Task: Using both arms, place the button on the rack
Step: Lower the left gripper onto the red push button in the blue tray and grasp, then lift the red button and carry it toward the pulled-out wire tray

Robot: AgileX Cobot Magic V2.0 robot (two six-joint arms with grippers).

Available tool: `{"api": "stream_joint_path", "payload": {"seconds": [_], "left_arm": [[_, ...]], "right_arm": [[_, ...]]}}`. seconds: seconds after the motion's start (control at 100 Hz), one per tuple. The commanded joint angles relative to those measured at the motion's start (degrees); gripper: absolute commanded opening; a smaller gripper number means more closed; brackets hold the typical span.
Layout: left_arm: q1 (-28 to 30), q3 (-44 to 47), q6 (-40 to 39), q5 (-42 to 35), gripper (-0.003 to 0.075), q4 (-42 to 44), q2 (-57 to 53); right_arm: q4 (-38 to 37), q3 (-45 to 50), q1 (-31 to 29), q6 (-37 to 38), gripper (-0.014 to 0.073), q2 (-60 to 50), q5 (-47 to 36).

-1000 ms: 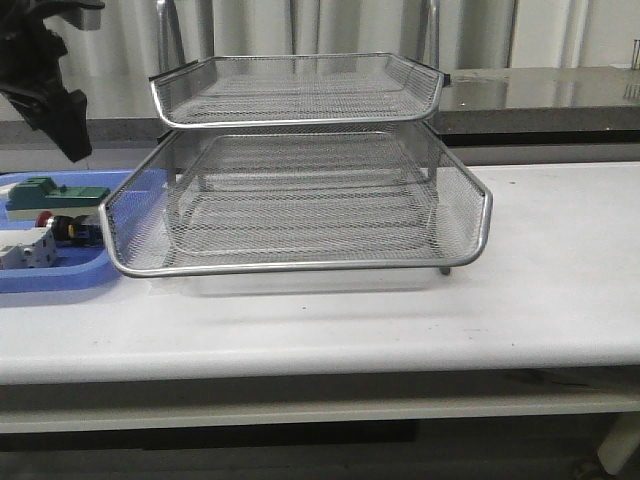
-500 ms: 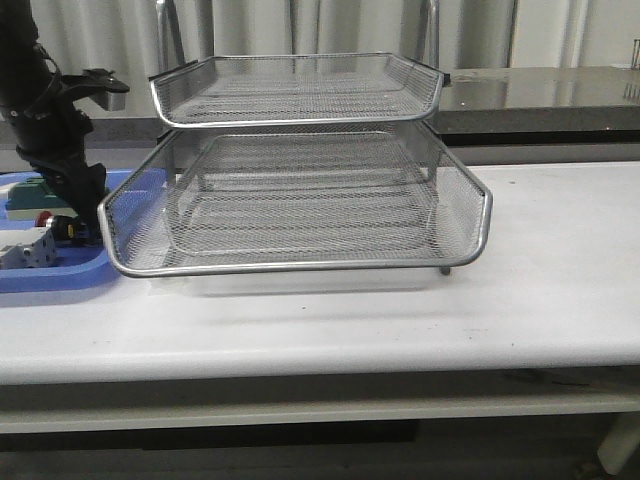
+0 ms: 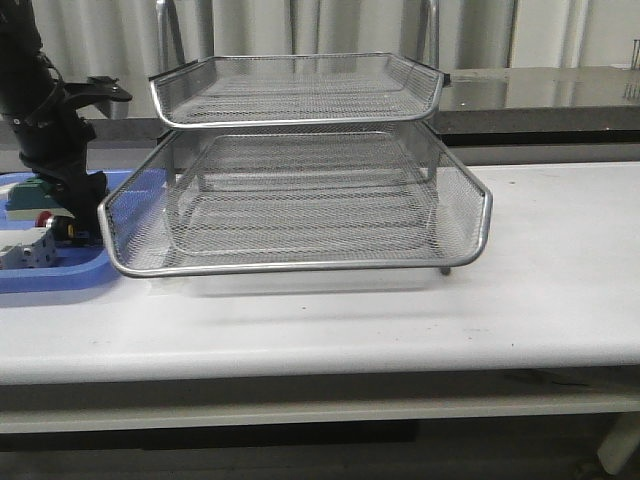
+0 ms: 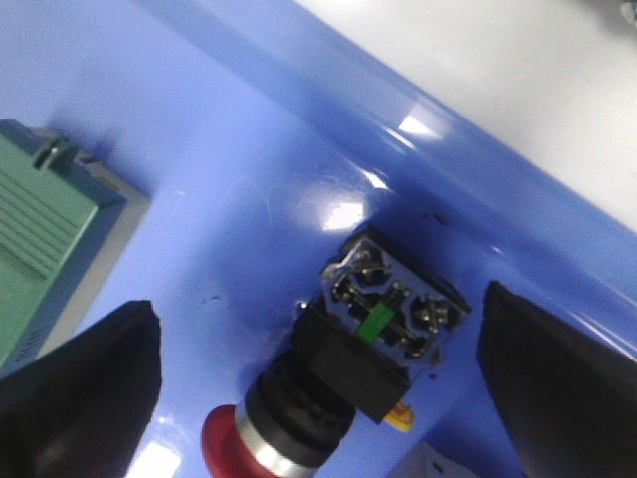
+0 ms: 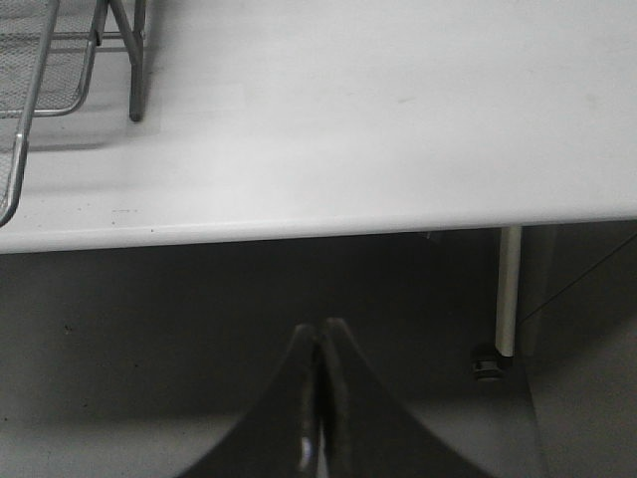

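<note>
The button lies on its side in the blue tray, its red cap at one end and the contact block with a green tab at the other. My left gripper is open, low over the tray, with one black finger on each side of the button and not touching it. In the front view the left arm reaches down to the tray at the far left, and the button's red cap shows beside it. The silver wire-mesh rack stands mid-table. My right gripper is shut and empty, well above the table's height.
A green block lies close to the button in the tray, and a white block sits at the tray's front. The blue tray touches the rack's left side. A rack leg shows at the table's right part.
My left arm has come down from above the tray's far left into the tray, and its open gripper now straddles the button. The rack has not moved.
</note>
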Motion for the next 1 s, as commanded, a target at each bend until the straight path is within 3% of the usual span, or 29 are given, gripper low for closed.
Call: {"api": "stream_joint_path", "payload": {"seconds": [0.0,0.43,0.53,0.78,0.88,0.99], "left_arm": [[0.0,-1.8,0.2,-1.6,0.0612,-1.3,-3.2],[0.0,-1.8,0.3,-1.2,0.0593,-2.4,-0.5],[0.0,-1.9,0.3,-0.7,0.0493,-2.4,-0.5],[0.0,-6.6,0.3,1.8,0.0085,-2.4,-0.5],[0.0,-9.6,0.3,5.4,0.0004,-2.4,-0.5],[0.0,-13.6,-1.6,9.9,0.0004,-2.4,-0.5]], "right_arm": [[-1.0,-1.5,-0.1,-0.2,-0.0068,0.1,-3.5],[-1.0,-1.5,-0.1,-0.2,-0.0068,0.1,-3.5],[-1.0,-1.5,-0.1,-0.2,-0.0068,0.1,-3.5],[-1.0,-1.5,-0.1,-0.2,-0.0068,0.1,-3.5],[-1.0,-1.5,-0.1,-0.2,-0.0068,0.1,-3.5],[-1.0,-1.5,-0.1,-0.2,-0.0068,0.1,-3.5]]}}
